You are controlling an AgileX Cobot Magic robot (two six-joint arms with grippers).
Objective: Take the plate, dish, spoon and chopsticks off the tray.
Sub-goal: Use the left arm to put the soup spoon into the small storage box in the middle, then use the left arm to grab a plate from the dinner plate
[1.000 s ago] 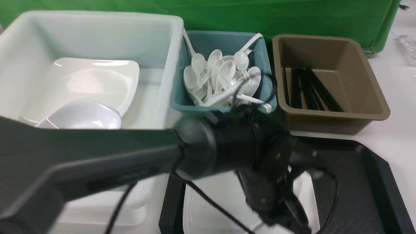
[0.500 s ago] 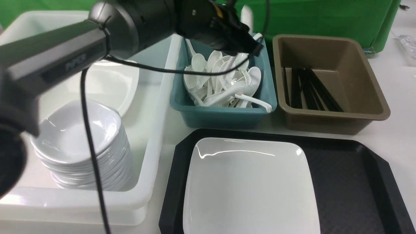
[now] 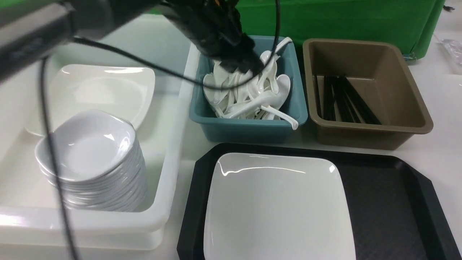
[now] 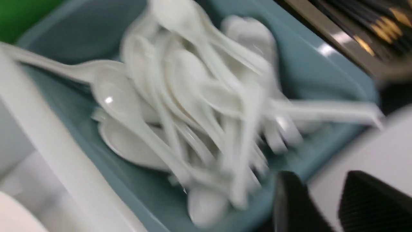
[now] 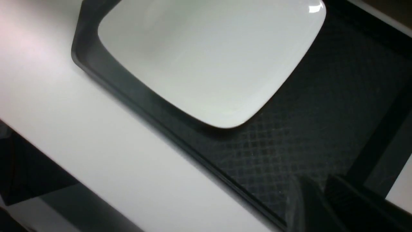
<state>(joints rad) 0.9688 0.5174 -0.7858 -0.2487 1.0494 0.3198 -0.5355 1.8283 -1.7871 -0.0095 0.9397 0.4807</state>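
Front view: left claw (image 3: pixel 245 66) swung from the tray (image 3: pixel 389 202) to above the teal bin (image 3: pixel 249 128) (jaws look parted, empty; blurry). Only the plate (image 3: pixel 278 206) remains on the tray beside that bin.

Left gripper (image 3: pixel 241 67) off tray (image 3: pixel 391 187) — now hanging above teal bin (image 3: pixel 249 128).

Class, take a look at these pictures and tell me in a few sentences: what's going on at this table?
A two-armed robot is clearing a tray. Its left gripper hangs over the teal bin of white spoons, fingers apart with nothing between them. The plate lies on the black tray; nothing else shows on it. Black chopsticks lie in the brown bin, and a stack of small dishes sits in the white tub. The right gripper hovers over the tray.
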